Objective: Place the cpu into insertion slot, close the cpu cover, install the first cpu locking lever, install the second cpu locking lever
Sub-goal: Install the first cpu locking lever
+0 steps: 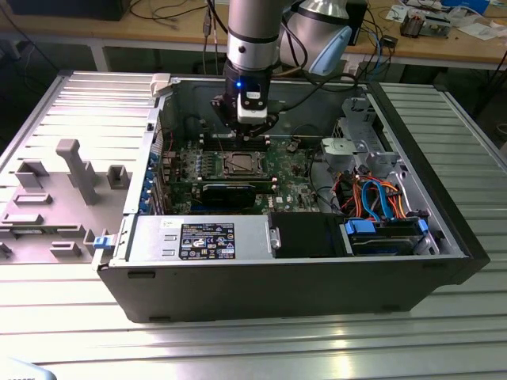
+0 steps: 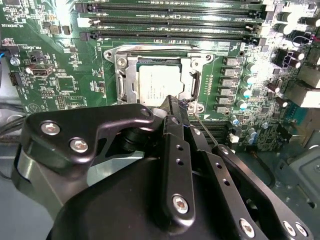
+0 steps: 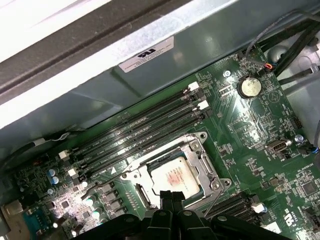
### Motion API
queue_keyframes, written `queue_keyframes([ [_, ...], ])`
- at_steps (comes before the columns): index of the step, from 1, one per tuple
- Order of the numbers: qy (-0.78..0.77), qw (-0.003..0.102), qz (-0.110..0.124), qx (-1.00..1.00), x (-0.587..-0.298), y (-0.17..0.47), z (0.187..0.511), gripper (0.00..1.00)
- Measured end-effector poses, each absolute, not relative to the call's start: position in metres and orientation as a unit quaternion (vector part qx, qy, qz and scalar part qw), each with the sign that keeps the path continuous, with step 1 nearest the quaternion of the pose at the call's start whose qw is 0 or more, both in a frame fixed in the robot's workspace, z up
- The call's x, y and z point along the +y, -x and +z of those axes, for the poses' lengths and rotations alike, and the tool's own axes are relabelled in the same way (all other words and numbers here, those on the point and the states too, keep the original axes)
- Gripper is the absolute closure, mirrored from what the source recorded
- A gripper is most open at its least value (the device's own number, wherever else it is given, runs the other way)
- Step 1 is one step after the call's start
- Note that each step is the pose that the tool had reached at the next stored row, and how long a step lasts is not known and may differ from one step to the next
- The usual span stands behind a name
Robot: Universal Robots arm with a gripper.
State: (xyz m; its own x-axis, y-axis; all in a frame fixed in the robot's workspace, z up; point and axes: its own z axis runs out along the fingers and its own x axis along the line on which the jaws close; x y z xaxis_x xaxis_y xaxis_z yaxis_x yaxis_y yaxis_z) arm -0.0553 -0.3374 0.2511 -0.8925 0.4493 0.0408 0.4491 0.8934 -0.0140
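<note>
One hand (image 2: 176, 102), fingers pinched together and empty, points down beside the cpu (image 2: 159, 86) under its cpu cover (image 2: 131, 75).

Counter (image 1: 261, 348): ribbed silver-grey metal surface, catching soft glare along its near edge.
Rear workbench (image 1: 444, 47): long light wooden top across the back of the exterior view, strewn with papers and small parts.
Cables (image 1: 170, 14): dark loops lying on that workbench.
Beneath workbench: deep shadow.
Light: bright, from overhead.
</note>
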Motion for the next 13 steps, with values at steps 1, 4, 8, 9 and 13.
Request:
queue_keyframes([
  [1, 0.229, 0.021, 0.002, -0.973, -0.3374, 0.0553, 0.2511, 0.89],
  [4, 0.216, 0.021, 0.002, -0.976, -0.3375, 0.0553, 0.2511, 0.89],
  [8, 0.205, 0.021, 0.003, -0.979, -0.3374, 0.0553, 0.2511, 0.89],
  [9, 0.201, 0.021, 0.003, -0.979, -0.3374, 0.0553, 0.2511, 0.89],
  [13, 0.183, 0.022, 0.002, -0.983, -0.3374, 0.0553, 0.2511, 0.89],
])
